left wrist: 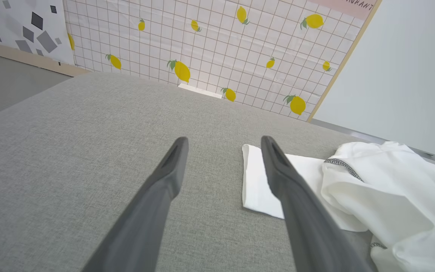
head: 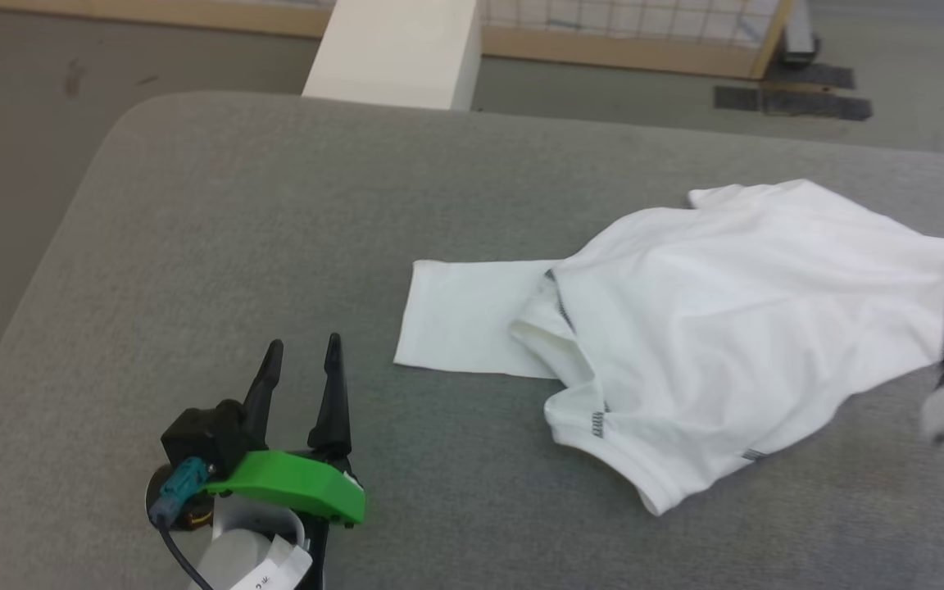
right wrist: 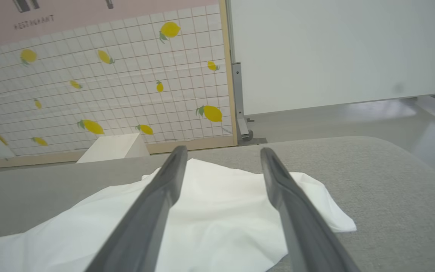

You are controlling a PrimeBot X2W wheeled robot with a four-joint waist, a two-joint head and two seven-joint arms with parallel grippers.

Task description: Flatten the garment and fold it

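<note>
The left gripper had two long dark fingers, narrow toward the tips. Behind them sat a bright green cover, a black block and a teal connector with a dark cable. The forearm behind was white, with a printed label. The right gripper had dark grey fingers too.

A grey fabric-covered table with a rounded far left corner fills the foreground. Beyond its far edge a white box stands on a smooth grey floor. Behind the box rises a panel printed with white tiles and yellow lemons. It is framed in pale wood, with a pink band of lettering above. Right of it is a plain white board on a metal foot. Left of it stands a panel with grey shapes. Dark mats lie on the floor beyond the far edge, toward the right.
</note>
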